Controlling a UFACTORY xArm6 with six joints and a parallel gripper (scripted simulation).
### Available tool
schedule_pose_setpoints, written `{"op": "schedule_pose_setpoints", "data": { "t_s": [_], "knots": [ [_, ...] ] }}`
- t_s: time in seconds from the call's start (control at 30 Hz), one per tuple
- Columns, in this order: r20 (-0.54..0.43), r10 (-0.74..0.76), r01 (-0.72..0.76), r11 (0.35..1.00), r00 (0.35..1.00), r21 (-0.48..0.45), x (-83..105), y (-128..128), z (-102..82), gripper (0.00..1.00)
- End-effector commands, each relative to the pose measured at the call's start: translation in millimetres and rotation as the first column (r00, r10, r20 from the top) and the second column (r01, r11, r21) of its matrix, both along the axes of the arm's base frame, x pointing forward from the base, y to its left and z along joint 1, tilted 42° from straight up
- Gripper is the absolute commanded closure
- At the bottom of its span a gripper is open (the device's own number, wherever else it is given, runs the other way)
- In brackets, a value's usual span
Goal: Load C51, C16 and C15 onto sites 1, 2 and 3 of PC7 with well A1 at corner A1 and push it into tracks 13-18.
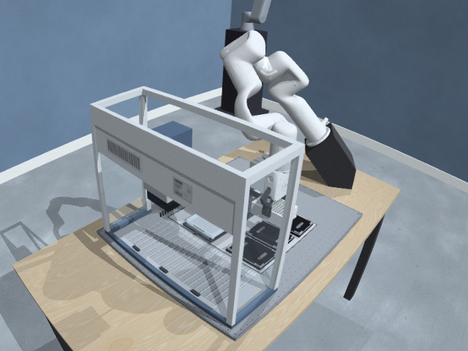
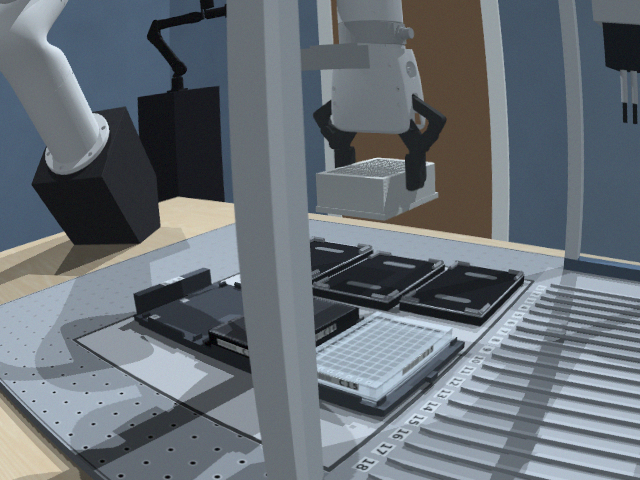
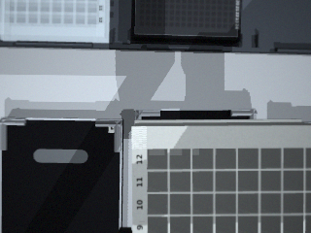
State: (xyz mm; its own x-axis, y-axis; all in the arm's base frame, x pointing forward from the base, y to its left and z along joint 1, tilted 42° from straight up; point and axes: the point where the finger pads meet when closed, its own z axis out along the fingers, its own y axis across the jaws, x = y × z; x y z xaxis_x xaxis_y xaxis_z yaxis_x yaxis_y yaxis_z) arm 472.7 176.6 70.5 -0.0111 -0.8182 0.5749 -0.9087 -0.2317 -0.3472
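My gripper (image 2: 377, 155) is shut on the white deep-well block C51 (image 2: 374, 188) and holds it level, well above the row of three black nests (image 2: 379, 279). All three nests look empty. The block fills the lower right of the wrist view (image 3: 219, 184), beside an empty nest (image 3: 58, 175). Carrier PC7 (image 2: 206, 320) lies on the apron with its handle (image 2: 173, 289) to the left. Site 1 (image 2: 191, 312), next to the handle, is bare. The dark plate C16 (image 2: 330, 322) sits on the middle site, partly hidden by a post. The clear plate C15 (image 2: 385, 356) sits on the site nearest the rails.
The instrument's white frame post (image 2: 273, 232) stands in front of the carrier. The loading rails (image 2: 542, 361) with numbered tracks (image 2: 413, 418) run to the right. A pipetting head (image 2: 620, 46) hangs at the upper right. The frame's top bar (image 1: 223, 117) spans above the deck.
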Motion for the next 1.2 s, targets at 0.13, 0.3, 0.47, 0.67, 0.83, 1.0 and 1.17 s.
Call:
{"op": "schedule_pose_setpoints", "data": {
  "t_s": [0.13,0.3,0.47,0.67,0.83,1.0,1.17],
  "knots": [
    [0.002,0.001,-0.001,1.000,1.000,0.002,-5.3,8,11.2,1.00],
    [0.002,0.001,-0.001,1.000,1.000,0.002,-7.4,11,14.9,1.00],
    [0.002,0.001,-0.001,1.000,1.000,0.002,-10.8,15,21.1,1.00],
    [0.002,0.001,-0.001,1.000,1.000,0.002,-15.0,21,28.5,1.00],
    [0.002,0.001,-0.001,1.000,1.000,0.002,-17.1,23,32.2,1.00],
    [0.002,0.001,-0.001,1.000,1.000,0.002,-18.4,25,34.3,1.00],
    [0.002,0.001,-0.001,1.000,1.000,0.002,-18.4,25,34.4,1.00]
  ]
}}
